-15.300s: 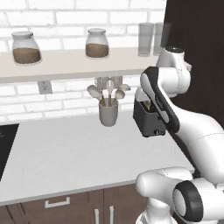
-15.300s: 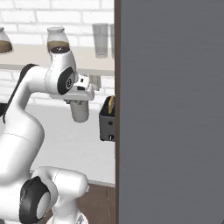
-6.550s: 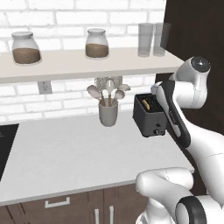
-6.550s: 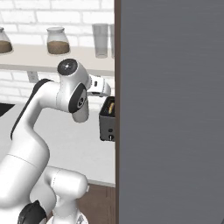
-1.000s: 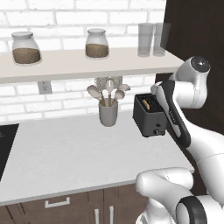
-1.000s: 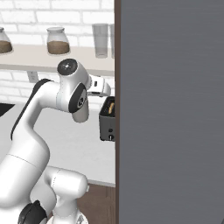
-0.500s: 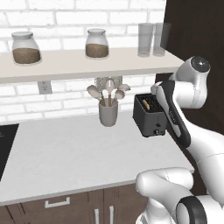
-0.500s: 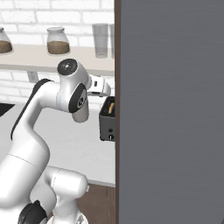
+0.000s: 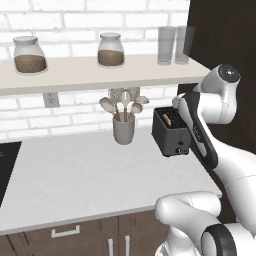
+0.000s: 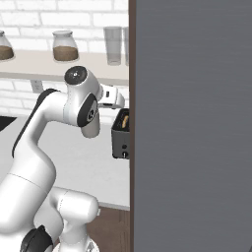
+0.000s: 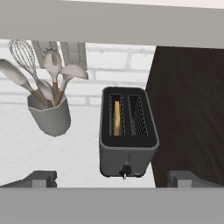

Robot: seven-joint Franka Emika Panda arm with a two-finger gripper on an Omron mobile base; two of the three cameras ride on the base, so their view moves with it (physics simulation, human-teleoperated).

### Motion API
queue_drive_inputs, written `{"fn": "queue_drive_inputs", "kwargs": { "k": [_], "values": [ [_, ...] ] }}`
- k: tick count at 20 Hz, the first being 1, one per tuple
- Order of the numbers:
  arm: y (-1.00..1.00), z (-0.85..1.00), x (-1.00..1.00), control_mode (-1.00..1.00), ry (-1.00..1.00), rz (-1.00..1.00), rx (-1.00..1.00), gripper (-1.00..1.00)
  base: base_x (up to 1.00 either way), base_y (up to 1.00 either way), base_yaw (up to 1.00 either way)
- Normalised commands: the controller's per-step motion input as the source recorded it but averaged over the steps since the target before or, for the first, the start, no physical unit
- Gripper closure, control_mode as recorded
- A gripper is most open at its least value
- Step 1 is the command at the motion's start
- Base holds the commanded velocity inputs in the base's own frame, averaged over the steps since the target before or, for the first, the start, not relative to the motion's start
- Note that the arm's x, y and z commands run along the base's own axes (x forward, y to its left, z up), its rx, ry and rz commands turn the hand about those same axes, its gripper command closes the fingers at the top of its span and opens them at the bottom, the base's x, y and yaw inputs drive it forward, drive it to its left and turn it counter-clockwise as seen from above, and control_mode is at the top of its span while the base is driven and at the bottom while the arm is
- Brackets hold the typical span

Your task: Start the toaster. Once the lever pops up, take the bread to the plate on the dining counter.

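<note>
Nothing has shifted over the last second: arm (image 9: 200,130) parked right of the toaster (image 9: 170,131), same pose as several seconds back, after swinging down from its higher pose at the start. Toaster sits on the tabletop (image 9: 75,175) against the dark wall panel, right of the utensil cup (image 9: 123,130); bread (image 11: 116,117) is sunk in its left slot, so probably waiting for the pop-up. Hand (image 11: 111,177) hovers above the toaster front, fingers spread wide, holding nothing.
</note>
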Motion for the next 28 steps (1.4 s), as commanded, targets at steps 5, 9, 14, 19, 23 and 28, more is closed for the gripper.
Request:
{"fn": "queue_drive_inputs", "kwargs": {
  "k": [5, 9, 14, 19, 23, 28],
  "values": [
    [0.0, 0.0, 0.0, -1.0, 0.0, 0.0, 0.0, -1.0, 0.0, 0.0, 0.0],
    [0.0, 0.0, 0.0, -1.0, 0.0, 0.0, 0.0, -1.0, 0.0, 0.0, 0.0],
    [0.0, 0.0, 0.0, -1.0, 0.0, 0.0, 0.0, -1.0, 0.0, 0.0, 0.0],
    [0.0, 0.0, 0.0, -1.0, 0.0, 0.0, 0.0, -1.0, 0.0, 0.0, 0.0],
    [0.0, 0.0, 0.0, -1.0, 0.0, 0.0, 0.0, -1.0, 0.0, 0.0, 0.0],
    [0.0, 0.0, 0.0, -1.0, 0.0, 0.0, 0.0, -1.0, 0.0, 0.0, 0.0]
  ]
}}
